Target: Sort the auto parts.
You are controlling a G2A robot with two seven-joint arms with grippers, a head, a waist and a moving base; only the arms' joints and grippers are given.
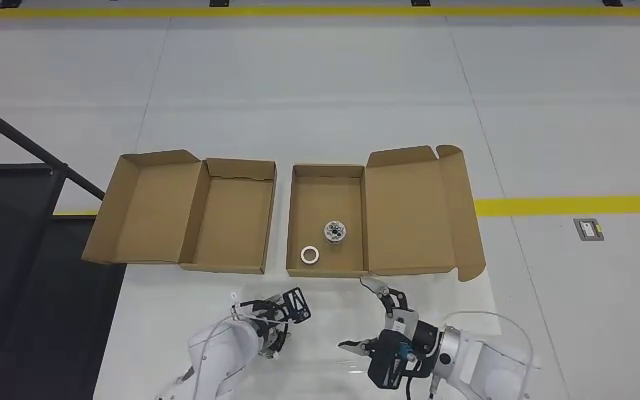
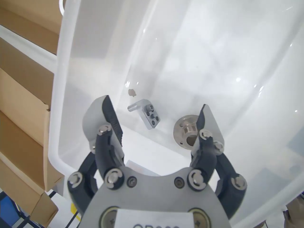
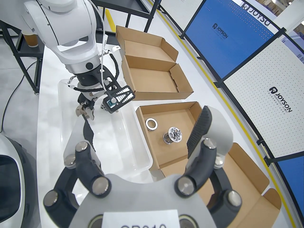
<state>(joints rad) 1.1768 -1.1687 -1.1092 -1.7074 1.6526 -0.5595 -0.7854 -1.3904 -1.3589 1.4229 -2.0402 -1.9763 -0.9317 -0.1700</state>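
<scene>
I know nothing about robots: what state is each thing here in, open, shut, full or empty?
Left fingers: open, over the clear tub, holding nothing.
Right fingers: open, holding nothing.
Clear tub: holds a bracket and a round hub.
Left box: lid open, empty.
Right box: lid open, holds a ring and a round metal part.

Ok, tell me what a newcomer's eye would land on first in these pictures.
Two cardboard boxes lie open side by side on the white table; the right box holds a pale ring and a round metal part, the left box sits beside it. Nearer the robot, the left gripper hangs open over a translucent bin that holds a grey bracket and a flanged metal hub.
</scene>
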